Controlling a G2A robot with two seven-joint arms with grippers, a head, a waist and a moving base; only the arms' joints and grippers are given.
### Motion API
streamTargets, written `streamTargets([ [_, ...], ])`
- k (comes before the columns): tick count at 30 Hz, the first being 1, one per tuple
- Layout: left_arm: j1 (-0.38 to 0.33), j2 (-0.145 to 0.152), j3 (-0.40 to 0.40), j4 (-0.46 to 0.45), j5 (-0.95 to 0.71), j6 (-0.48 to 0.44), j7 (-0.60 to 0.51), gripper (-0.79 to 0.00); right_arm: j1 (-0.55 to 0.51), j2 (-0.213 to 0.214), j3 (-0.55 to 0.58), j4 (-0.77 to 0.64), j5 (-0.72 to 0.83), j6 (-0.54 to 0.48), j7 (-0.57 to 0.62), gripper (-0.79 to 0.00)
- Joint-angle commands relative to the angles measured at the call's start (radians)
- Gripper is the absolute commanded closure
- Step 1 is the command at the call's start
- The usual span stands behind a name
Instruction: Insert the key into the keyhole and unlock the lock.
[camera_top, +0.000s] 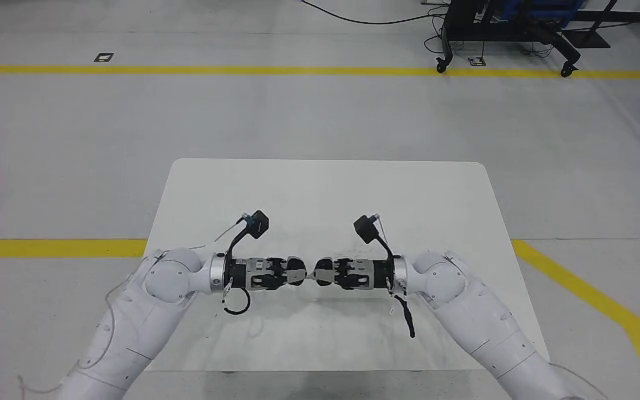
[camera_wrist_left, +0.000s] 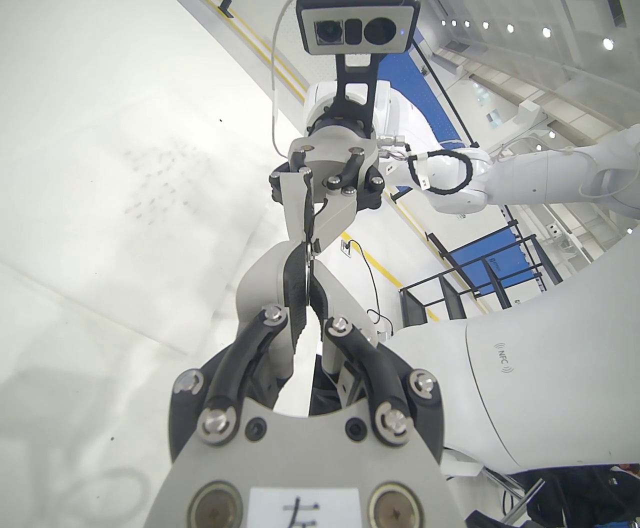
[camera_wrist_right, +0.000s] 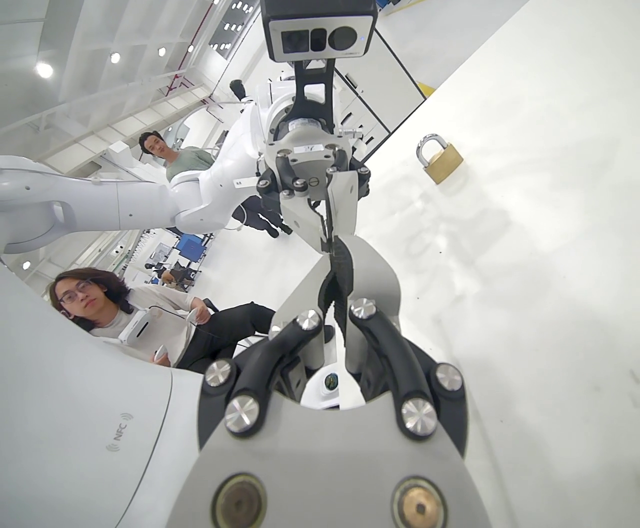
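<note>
The left gripper (camera_top: 300, 271) and right gripper (camera_top: 321, 271) meet tip to tip just below the top view's centre, both pinched closed. The padlock (camera_wrist_right: 442, 161) lies on the table (camera_top: 400, 200), apart from them.

Lock (camera_wrist_right: 441, 161): brass, silver shackle closed, flat on table (camera_wrist_right: 525, 210).
Key (camera_wrist_left: 312, 248): silvery sliver, edge-on, pinched in left gripper (camera_wrist_left: 307, 260).

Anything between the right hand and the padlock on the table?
Nothing visible. The padlock lies alone on the table, off to one side of the right hand. The left hand meets that hand tip to tip, clear of the line to the padlock.
</note>
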Motion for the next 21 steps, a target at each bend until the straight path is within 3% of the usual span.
streamTargets([
  [1,-0.001,0.000,-0.002,0.001,-0.003,0.002,0.012,-0.785,-0.001,0.001,0.002,0.008,0.006,-0.007,-0.012,0.000],
  [7,0.000,0.002,-0.008,0.003,-0.032,-0.018,0.025,-0.785,-0.012,0.009,0.035,0.038,0.038,-0.035,-0.050,0.000],
  [14,0.000,0.002,-0.008,0.003,-0.032,-0.018,0.025,-0.785,-0.044,0.039,0.162,0.085,0.098,-0.109,-0.095,0.000],
  [21,0.000,0.002,-0.008,0.003,-0.032,-0.018,0.025,-0.785,-0.046,0.040,0.169,0.087,0.104,-0.113,-0.098,0.000],
])
